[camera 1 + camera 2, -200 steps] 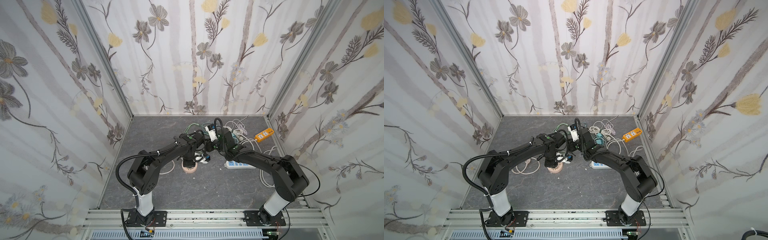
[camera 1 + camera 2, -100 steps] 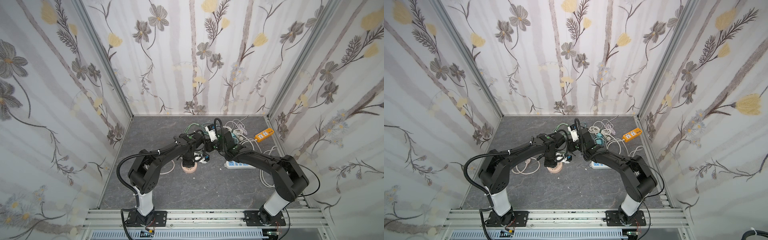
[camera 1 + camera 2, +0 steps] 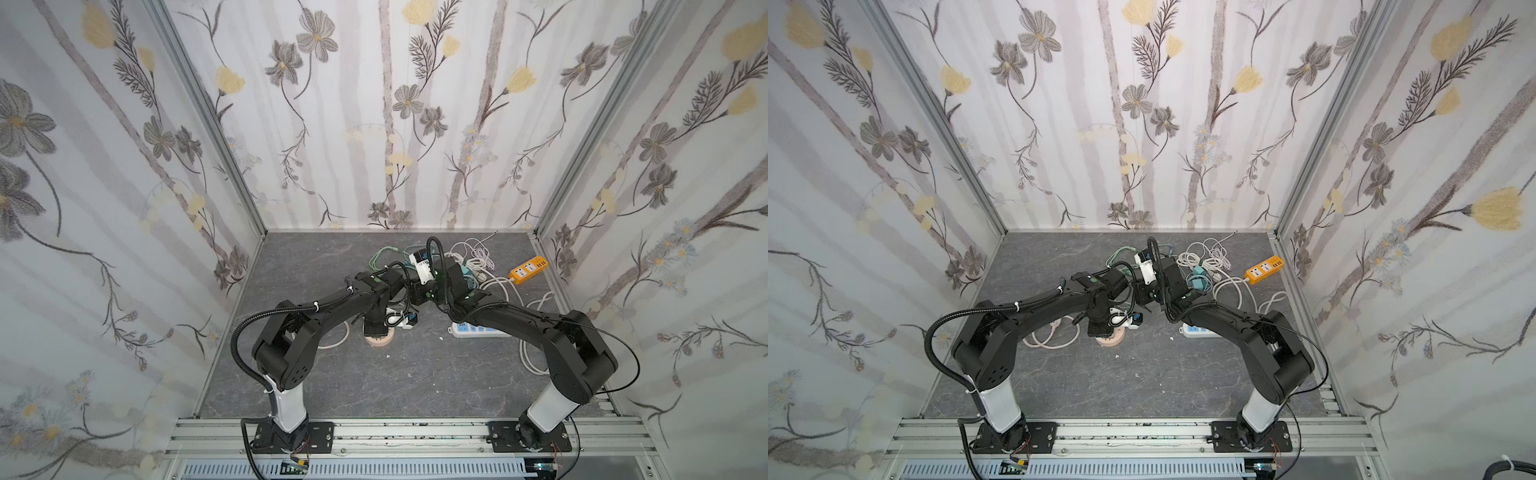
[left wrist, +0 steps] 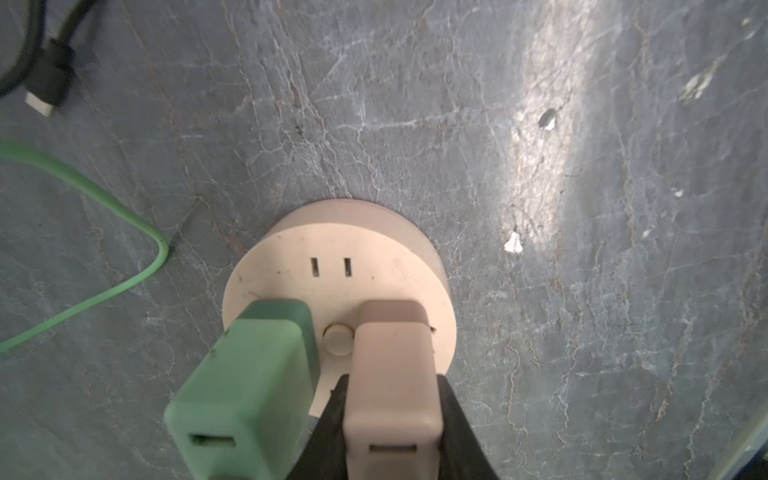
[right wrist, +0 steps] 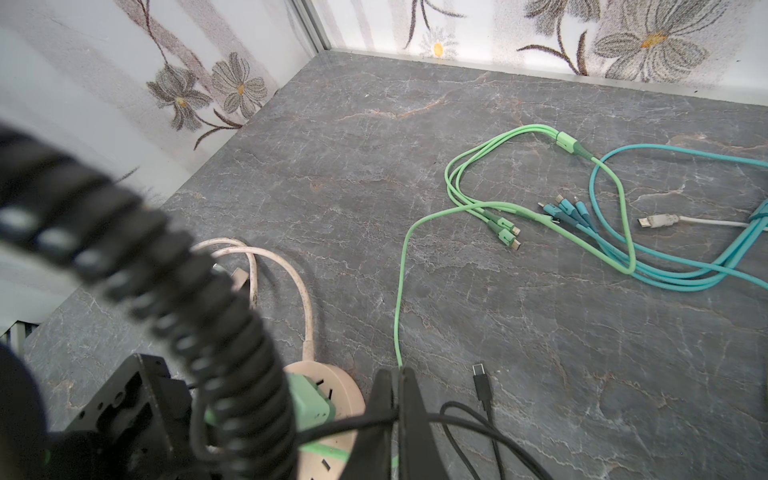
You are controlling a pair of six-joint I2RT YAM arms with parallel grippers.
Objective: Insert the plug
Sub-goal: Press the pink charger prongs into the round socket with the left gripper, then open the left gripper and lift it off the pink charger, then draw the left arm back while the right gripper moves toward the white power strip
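Left wrist view: left gripper (image 4: 390,384) closed narrowly on a beige cube-shaped plastic plug (image 4: 390,365), black fingers (image 4: 451,419) pressed against two opposite sides. Plug upright on the round beige plastic socket hub (image 4: 340,245), far end against the hub face, just beside a mint-green cube-shaped plug (image 4: 249,374) seated there. One pair of slots (image 4: 330,267) free beyond both. Prongs hidden; depth of seating not to be told.

Right wrist view: right gripper (image 5: 399,386) with fingers pressed flat together, a thin light green cable (image 5: 399,299) running up to the tips; pinched or merely passing behind, unclear. Loose teal cables (image 5: 690,282) farther out on the grey stone-patterned table (image 5: 540,353).

Both top views: hub (image 3: 380,343) mostly covered by the left gripper, beige plug hidden. Only there: orange power strip (image 3: 528,269) near the right wall, white power strip (image 3: 473,329) beneath the right arm.
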